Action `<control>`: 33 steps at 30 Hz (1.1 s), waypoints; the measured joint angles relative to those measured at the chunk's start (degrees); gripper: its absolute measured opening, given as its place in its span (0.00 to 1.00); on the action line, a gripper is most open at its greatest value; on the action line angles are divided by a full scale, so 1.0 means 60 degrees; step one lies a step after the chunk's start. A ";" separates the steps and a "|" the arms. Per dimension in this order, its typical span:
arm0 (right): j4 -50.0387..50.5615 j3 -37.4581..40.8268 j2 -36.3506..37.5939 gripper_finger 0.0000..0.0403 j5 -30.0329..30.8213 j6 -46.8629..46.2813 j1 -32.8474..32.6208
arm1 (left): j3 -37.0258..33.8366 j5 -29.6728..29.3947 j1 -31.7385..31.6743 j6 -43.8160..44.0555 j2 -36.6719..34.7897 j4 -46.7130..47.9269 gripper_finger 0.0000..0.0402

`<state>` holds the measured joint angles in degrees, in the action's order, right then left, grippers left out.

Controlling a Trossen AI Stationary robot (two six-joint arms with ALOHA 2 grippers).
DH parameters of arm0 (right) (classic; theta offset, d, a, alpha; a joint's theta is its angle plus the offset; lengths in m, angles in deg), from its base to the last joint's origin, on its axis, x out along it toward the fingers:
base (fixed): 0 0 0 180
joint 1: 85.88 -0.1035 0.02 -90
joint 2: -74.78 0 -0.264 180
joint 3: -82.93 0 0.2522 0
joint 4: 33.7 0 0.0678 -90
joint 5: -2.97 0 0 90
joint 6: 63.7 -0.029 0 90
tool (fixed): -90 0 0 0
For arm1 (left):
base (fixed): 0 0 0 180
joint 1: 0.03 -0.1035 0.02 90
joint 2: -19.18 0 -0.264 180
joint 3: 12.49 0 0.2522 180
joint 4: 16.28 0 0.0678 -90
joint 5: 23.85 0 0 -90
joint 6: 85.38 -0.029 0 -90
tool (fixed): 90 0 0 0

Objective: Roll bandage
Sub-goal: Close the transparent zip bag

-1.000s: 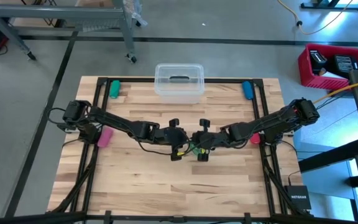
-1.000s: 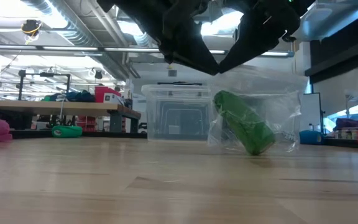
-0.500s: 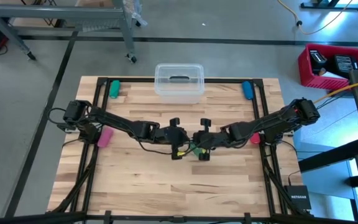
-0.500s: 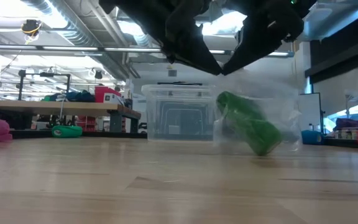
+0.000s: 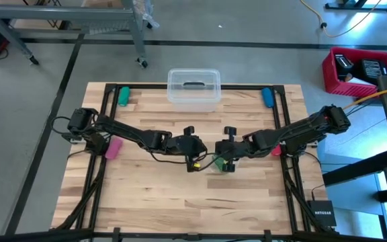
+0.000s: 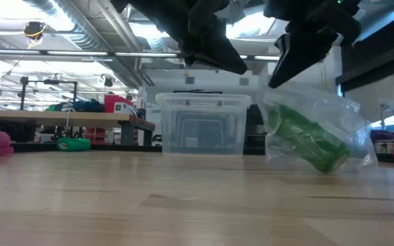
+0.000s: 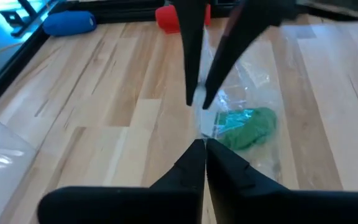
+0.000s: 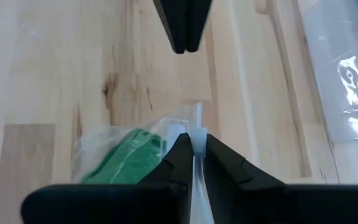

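Mid-table (image 5: 146, 195), right pincer (image 8: 194, 144) pinches bag (image 6: 320, 130) edge, left pincer (image 7: 205, 144) shut.

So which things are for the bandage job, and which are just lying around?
For the job:
- green bandage
- clear bag around it
- right pincer, pinching the bag
- left pincer, shut close by

Lying about:
- clear box
- green cylinder
- blue cylinder
- pink roll
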<state>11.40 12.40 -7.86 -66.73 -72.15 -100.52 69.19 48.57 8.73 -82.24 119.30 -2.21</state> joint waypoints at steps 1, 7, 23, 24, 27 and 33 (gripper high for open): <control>-0.0037 0.0000 -0.0014 0.08 -0.0028 0.0036 0.0000 | 0.0000 0.0003 -0.0020 0.0148 0.0000 0.0000 0.03; -0.0556 0.0000 -0.0016 0.08 -0.0074 0.0410 0.0000 | 0.0004 0.0117 -0.0048 0.0318 0.0314 -0.0366 0.16; -0.0878 0.0000 -0.0016 0.08 -0.0074 0.0471 0.0004 | 0.0004 0.0131 -0.0129 -0.0102 0.0438 -0.1130 0.27; -0.0885 0.0000 -0.0016 0.08 -0.0074 0.0471 0.0004 | 0.0004 0.0141 -0.0147 -0.0087 0.0478 -0.1140 0.26; -0.0893 0.0000 -0.0016 0.08 -0.0071 0.0472 0.0004 | 0.0000 0.0142 -0.0165 -0.0087 0.0484 -0.1160 0.20; -0.1003 0.0000 -0.0016 0.08 -0.0052 0.0470 0.0004 | 0.0000 0.0057 -0.0156 -0.0033 0.0484 -0.1263 0.02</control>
<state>5.38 12.40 -7.96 -67.04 -69.33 -100.49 69.19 48.91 7.79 -82.43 122.20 -9.79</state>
